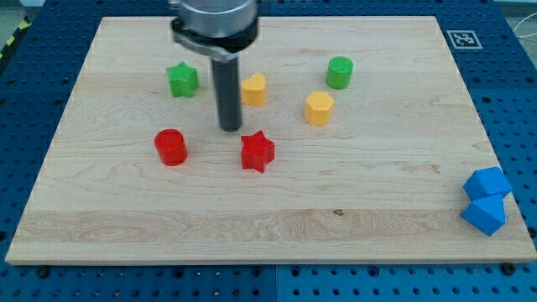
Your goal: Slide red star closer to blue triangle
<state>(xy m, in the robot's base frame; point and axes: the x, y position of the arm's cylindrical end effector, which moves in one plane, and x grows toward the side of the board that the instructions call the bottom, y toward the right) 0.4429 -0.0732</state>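
The red star (257, 152) lies a little left of the board's middle. The blue triangle (484, 216) sits at the board's lower right edge, directly below a blue cube (487, 182) that touches it. My tip (231, 128) is just above and to the left of the red star, a short gap away, not touching it. The rod rises straight up to the arm at the view's top.
A red cylinder (170, 147) stands left of the star. A green star (182, 80) and a yellow block (254, 89) flank the rod. A yellow hexagon (319, 108) and a green cylinder (339, 73) lie to the upper right. The wooden board (277, 218) ends close to the blue blocks.
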